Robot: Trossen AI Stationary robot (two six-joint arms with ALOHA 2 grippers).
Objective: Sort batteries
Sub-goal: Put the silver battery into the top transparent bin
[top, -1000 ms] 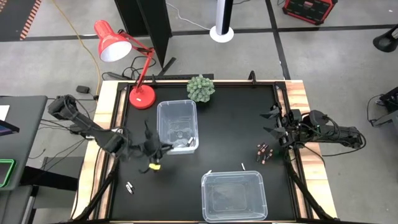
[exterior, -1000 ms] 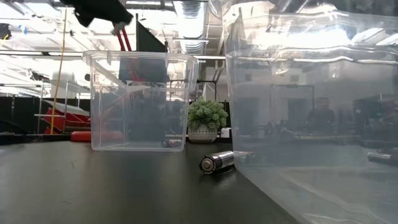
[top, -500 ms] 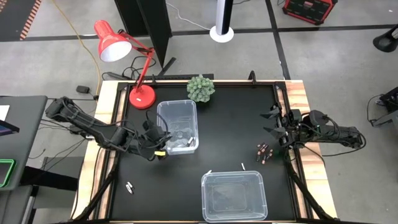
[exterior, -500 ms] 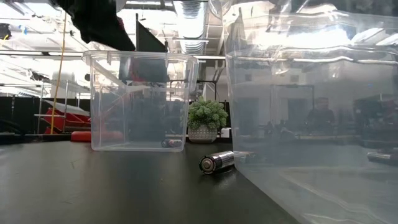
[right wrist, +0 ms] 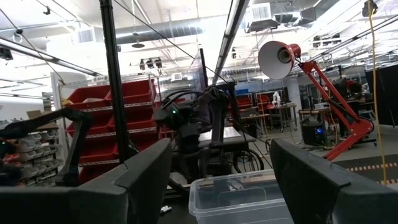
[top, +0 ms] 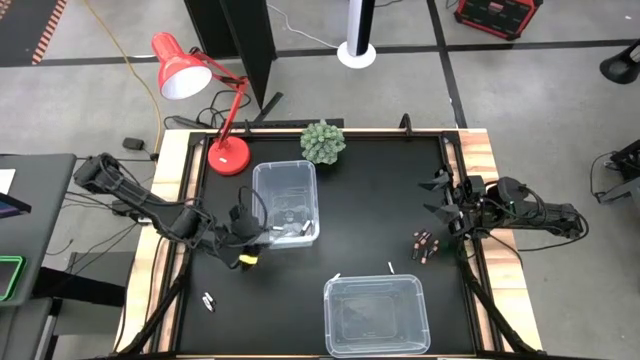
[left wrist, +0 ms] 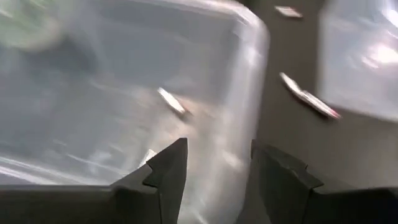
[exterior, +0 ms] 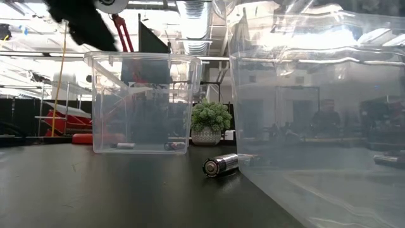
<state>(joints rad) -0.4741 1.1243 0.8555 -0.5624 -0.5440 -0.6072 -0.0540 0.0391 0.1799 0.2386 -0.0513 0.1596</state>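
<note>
Left hand, fingers now spread and empty, beside the left-centre clear bin, a whitish battery newly lying inside: one sorted, dark batteries waiting at right.

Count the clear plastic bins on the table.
2. One clear rectangular plastic bin stands toward the table's far side near the small green plant; the other clear plastic bin sits at the near edge. None seems hidden.

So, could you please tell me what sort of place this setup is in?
Probably a workshop or robotics lab: red storage bins on shelving, exposed ceiling ducts, and a concrete floor around the table.
</note>
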